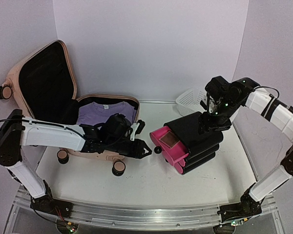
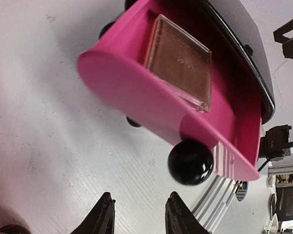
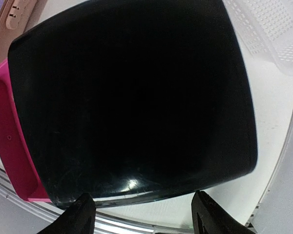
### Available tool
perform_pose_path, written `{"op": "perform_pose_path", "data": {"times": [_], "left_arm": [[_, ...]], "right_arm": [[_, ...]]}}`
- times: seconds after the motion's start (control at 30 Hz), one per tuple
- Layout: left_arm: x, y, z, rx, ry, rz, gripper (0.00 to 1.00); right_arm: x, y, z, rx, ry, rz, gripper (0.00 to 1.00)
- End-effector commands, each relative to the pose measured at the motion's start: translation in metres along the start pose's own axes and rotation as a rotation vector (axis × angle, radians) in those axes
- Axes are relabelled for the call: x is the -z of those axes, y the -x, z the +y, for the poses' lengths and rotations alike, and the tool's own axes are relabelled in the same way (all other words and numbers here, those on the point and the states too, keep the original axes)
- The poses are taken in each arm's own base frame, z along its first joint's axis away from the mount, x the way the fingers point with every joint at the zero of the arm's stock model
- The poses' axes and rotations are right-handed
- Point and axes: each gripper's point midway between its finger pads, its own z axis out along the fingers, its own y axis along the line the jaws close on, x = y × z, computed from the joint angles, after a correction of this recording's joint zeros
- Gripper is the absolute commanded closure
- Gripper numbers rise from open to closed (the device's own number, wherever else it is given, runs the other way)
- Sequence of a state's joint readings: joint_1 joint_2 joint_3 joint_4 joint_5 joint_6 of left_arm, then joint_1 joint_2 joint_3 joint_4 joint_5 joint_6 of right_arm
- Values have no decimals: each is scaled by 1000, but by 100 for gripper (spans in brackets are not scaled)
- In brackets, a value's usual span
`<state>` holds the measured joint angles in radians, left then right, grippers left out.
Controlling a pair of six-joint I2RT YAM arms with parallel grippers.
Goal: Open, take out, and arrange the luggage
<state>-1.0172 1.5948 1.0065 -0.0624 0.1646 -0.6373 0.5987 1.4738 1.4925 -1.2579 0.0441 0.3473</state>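
Observation:
The luggage (image 1: 44,83), a pale pink suitcase, lies open at the left with its black-lined lid upright and a purple shirt (image 1: 105,113) in the lower half. My left gripper (image 1: 147,148) (image 2: 140,214) stands open just short of the black ball knob (image 2: 190,162) on a pink drawer (image 2: 127,87), with nothing between its fingers. The drawer sticks out of a black box (image 1: 200,141) and holds a clear brownish case (image 2: 180,61). My right gripper (image 1: 211,124) (image 3: 145,217) hangs open over the box's top (image 3: 136,97), near its edge.
A white mesh basket (image 1: 190,101) (image 3: 268,34) stands behind the black box at the back right. The suitcase's wheels (image 1: 118,168) point toward the table's front. A metal rail runs along the near table edge.

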Motion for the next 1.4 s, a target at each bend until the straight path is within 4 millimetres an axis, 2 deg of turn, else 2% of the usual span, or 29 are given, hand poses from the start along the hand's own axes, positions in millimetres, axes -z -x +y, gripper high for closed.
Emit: {"op": "perform_pose_path", "data": {"times": [0.0,0.1,0.4,0.5,0.63,0.7,0.73,0.8,0.87,0.97,1.0,1.03,1.07,1.2,1.37], "left_arm": [[-11,35,-46,-30,-128,-36,64],[-21,48,-64,-44,-174,-34,64],[-58,67,-90,-56,-254,-7,63],[-70,68,-98,-52,-290,19,62],[-72,74,-104,-79,-306,6,59],[-67,78,-109,-119,-317,-7,52],[-61,81,-110,-147,-315,-22,44],[-49,80,-101,-189,-268,-56,33],[-29,83,-95,-231,-226,-107,30],[-16,73,-79,-265,-177,-129,22],[-15,67,-74,-270,-166,-121,17],[-15,64,-71,-276,-167,-126,6],[-17,58,-67,-278,-166,-120,1],[-34,45,-63,-282,-193,-86,2],[-60,42,-73,-296,-266,-44,23]], "right_arm": [[-7,12,28,-4,161,-35,31],[-16,6,25,-19,157,-19,31],[-37,-8,37,-78,231,39,30],[-36,-10,38,-86,247,38,30],[-32,-12,36,-85,247,23,30],[-33,-13,35,-84,244,23,30],[-33,-14,35,-85,242,25,30],[-34,-15,36,-86,247,28,30],[-34,-14,38,-86,262,28,30],[-34,-13,40,-85,272,28,30],[-35,-13,41,-84,274,30,30],[-36,-13,42,-83,277,34,30],[-37,-14,42,-81,279,38,30],[-39,-13,45,-83,289,44,30],[-37,-13,44,-90,287,38,30]]}}
